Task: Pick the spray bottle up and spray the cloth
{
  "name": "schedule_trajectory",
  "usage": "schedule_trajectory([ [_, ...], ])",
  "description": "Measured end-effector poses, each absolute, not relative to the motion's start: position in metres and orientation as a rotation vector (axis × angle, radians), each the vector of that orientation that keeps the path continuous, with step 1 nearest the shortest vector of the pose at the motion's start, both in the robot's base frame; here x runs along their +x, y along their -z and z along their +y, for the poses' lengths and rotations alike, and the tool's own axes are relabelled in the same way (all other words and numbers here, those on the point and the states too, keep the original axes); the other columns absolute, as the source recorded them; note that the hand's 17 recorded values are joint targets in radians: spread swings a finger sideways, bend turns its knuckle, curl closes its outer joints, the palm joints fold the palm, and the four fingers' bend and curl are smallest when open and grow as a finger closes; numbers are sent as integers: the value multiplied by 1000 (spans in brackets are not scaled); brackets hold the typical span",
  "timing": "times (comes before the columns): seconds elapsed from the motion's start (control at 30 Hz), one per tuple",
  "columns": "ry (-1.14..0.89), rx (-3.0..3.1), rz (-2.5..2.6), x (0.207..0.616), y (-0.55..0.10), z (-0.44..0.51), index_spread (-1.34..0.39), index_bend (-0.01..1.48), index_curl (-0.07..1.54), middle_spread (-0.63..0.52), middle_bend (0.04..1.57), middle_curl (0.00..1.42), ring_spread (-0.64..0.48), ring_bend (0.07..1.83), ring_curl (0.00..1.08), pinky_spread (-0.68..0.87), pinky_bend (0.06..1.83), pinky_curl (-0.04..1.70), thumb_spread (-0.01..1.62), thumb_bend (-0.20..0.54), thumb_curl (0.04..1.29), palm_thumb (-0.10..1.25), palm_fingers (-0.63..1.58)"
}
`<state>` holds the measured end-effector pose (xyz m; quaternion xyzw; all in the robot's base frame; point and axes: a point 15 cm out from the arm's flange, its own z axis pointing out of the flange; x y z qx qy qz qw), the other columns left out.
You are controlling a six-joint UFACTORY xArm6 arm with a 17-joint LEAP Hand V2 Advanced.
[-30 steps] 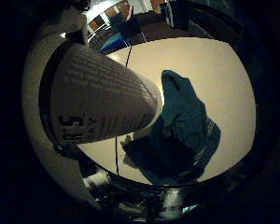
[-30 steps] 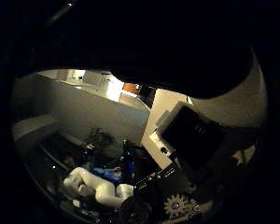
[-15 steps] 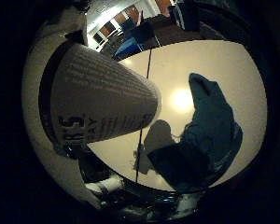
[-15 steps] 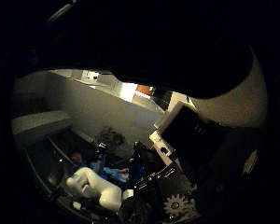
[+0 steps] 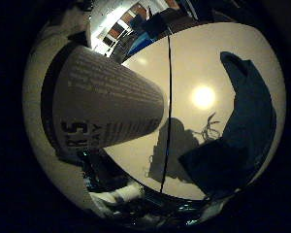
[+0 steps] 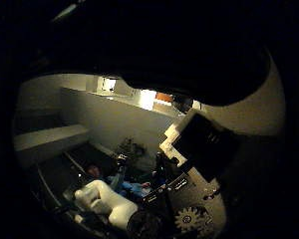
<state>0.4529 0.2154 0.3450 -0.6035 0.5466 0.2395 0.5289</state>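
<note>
The little-finger view shows a white printed plastic spray bottle (image 5: pixel 106 109) close to the palm, above a pale bench (image 5: pixel 203 63) bearing a crumpled dark teal cloth (image 5: pixel 242 136). The thumb view shows the room and the hand (image 6: pixel 199 164); its grip cannot be told.

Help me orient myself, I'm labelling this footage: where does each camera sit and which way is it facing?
Little finger side palm view: on the palm, looking out past the spray bottle, which fills much of the view and so is close, down to the table and the dark cloth on it.
Thumb side palm view: same palm, facing the room and a wall; the hand shows as white, black and geared parts.
Shared: only the palm; no object shows clearly in both.
</note>
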Motion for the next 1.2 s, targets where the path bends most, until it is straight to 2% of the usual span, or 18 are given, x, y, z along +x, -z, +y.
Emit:
schedule_trajectory([
  [0.8, -637, -1402, 1375, 484, -273, 202, -257, 1071, 979, -166, 1303, 960, -261, 1318, 926, -186, 1400, 877, 806, -17, 838, 1052, 1096],
  [1.2, -643, -1413, 1366, 498, -260, 201, -259, 1066, 987, -166, 1304, 960, -261, 1318, 925, -186, 1395, 877, 812, -17, 839, 1040, 1097],
])
